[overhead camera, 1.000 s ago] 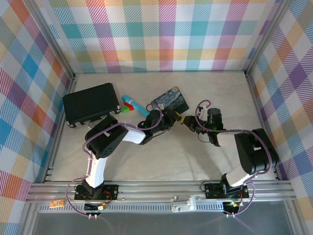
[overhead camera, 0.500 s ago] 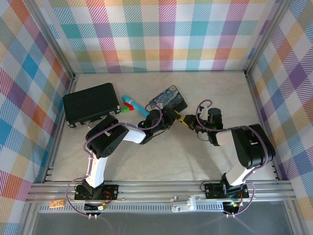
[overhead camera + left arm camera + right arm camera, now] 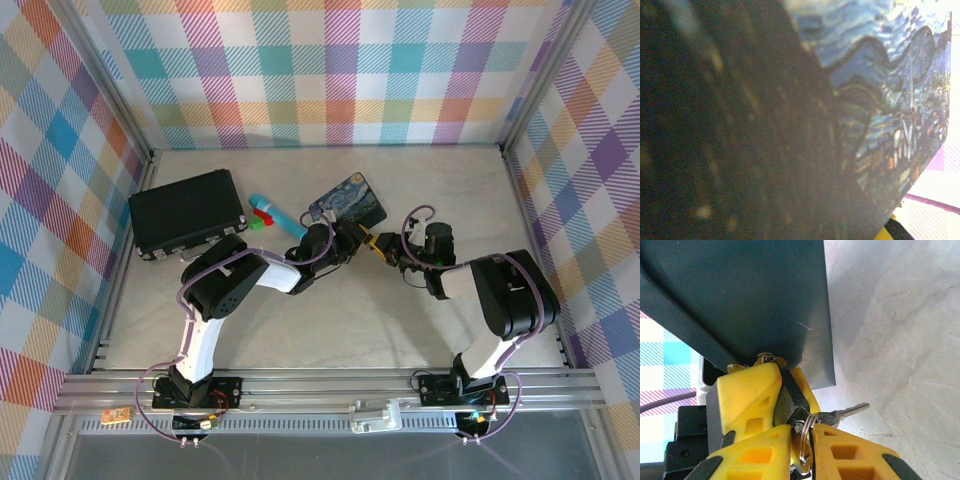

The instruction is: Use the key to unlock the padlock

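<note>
The padlock [image 3: 792, 407] is sitting off the table, its dark body wedged between the yellow fingers of the left gripper [image 3: 782, 392], which is closed on it and holding it just under the edge of the blue swirl-painted tin [image 3: 348, 200]. The shackle and keyhole are not showing clearly.

The key [image 3: 850, 411] is lying just beside the padlock, touching or almost touching it. Its long axis is running nearly level across the right wrist view, with the blade pointing right, away from the lock body. The key ring [image 3: 799, 452] is hanging down into the narrow gap of the right gripper [image 3: 801, 432], whose fingers are standing close together on either side of it. Whether they are actually pinching it cannot be told.

The right arm is the nearer one to the key, so the coming move is probably turning the blade back toward the lock.

The tin's dark wall is crowding the space above and to the left, while bare table [image 3: 900, 340] is lying open to the right and below.
</note>
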Tool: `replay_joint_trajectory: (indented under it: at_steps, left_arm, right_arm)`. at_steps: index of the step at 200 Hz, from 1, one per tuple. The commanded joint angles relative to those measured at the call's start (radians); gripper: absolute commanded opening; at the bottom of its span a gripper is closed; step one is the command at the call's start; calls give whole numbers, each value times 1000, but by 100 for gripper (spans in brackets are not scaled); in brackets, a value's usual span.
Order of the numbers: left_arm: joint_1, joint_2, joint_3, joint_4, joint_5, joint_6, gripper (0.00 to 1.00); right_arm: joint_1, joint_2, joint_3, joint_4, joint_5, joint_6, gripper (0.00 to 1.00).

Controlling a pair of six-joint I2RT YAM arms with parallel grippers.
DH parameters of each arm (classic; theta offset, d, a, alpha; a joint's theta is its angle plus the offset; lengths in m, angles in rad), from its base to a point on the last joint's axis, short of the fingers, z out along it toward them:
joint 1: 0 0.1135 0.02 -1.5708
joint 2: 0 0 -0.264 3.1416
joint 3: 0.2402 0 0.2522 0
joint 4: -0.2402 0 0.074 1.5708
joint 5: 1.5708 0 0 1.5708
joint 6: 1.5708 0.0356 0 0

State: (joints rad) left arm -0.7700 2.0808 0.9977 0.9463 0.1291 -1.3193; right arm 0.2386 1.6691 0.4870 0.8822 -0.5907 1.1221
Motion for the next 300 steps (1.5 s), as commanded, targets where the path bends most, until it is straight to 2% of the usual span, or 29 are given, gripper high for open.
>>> replay_joint_trajectory:
  at_steps: [1, 25, 58, 74, 110, 149, 177, 220, 252, 262, 300]
  left_arm:
    - [-25, 12, 20, 57, 93, -38, 0]
    - [-24, 5, 16, 69, 95, -39, 0]
    - [-24, -1, 21, 68, 108, -19, 0]
    - [-23, 3, 20, 83, 119, -2, 0]
    - [-9, 24, 9, 131, 143, 13, 0]
    - [0, 42, 8, 158, 153, 59, 0]
    - [0, 63, 16, 169, 145, 101, 0]
    - [-13, 105, 25, 220, 94, 122, 0]
    - [-28, 129, 47, 234, 59, 148, 0]
    - [-28, 137, 52, 237, 55, 146, 0]
    - [-23, 129, 64, 201, 55, 163, 0]
  right_arm:
    - [16, -28, -8, 66, -27, -1, 19]
    - [16, -30, -7, 82, -36, -11, 18]
    - [16, -21, -6, 114, -53, -12, 0]
    - [16, -23, 1, 121, -70, 19, 0]
    - [18, -79, 4, 88, -86, 187, 0]
    - [19, -197, -10, -3, -13, 378, 0]
    - [19, -235, -10, 5, 29, 548, 0]
    - [41, -107, -26, 221, 91, 807, 0]
    - [109, 86, -48, 523, 226, 985, 0]
    - [126, 114, -40, 526, 233, 1020, 0]
    - [139, 123, -45, 524, 278, 1000, 0]
